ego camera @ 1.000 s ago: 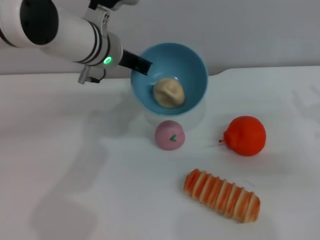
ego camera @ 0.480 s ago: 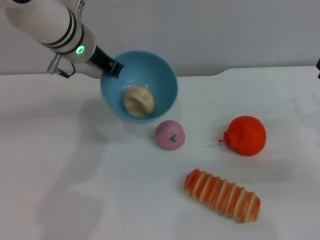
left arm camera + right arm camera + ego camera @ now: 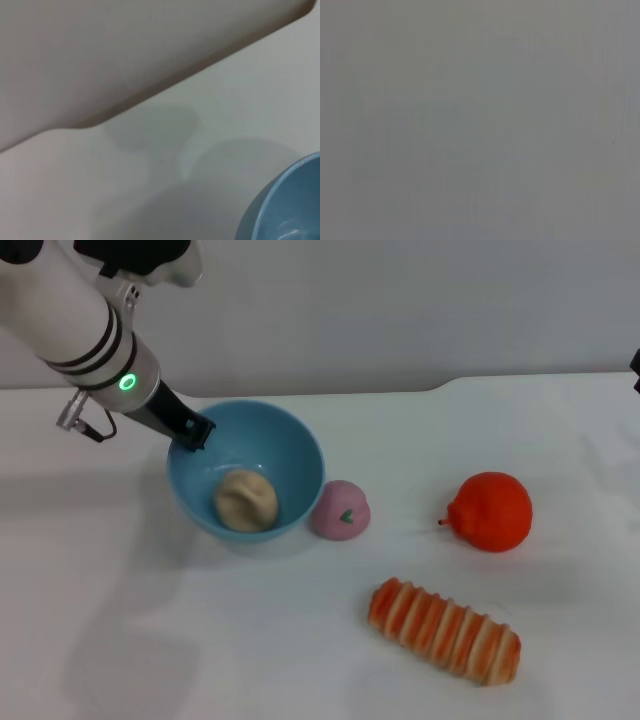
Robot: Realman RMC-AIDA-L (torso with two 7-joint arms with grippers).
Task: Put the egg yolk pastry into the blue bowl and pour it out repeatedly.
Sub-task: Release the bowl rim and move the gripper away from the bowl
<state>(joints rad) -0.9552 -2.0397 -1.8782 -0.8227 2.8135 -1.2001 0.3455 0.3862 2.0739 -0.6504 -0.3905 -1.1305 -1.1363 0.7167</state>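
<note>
Head view: left gripper point(image 3: 190, 430) clamped on far-left rim of the blue bowl point(image 3: 300, 455), one finger inside the wall, one outside. Bowl held upright or nearly so; white table point(image 3: 150, 620) below, can't tell if bowl is fully set down. Egg yolk pastry point(image 3: 246, 499) lies inside the bowl, on the bottom, toward the near side. Pink bun point(image 3: 340, 510) touches or nearly touches the bowl's right wall; orange fruit point(image 3: 490, 511) well right of the bowl; striped bread point(image 3: 444, 630) near-right of the bowl, apart from it. Judgement: next is setting the bowl down, so keep the rim pinch firm, keep the bowl level, and stay away from the bun so the rim doesn't knock it; lower slow so the pastry stays in instead of bouncing toward the fruit. Right gripper not in this view. Count: 1 bowl, 1 pastry, 1 bun, 1 fruit, 1 bread. Left wrist view: only a slice of the bowl's rim + wall at one corner, bare table and its shadowed edge beyond; own fingers not shown. Right wrist view: blank grey, nothing usable, right gripper's fingers can't tell.
</note>
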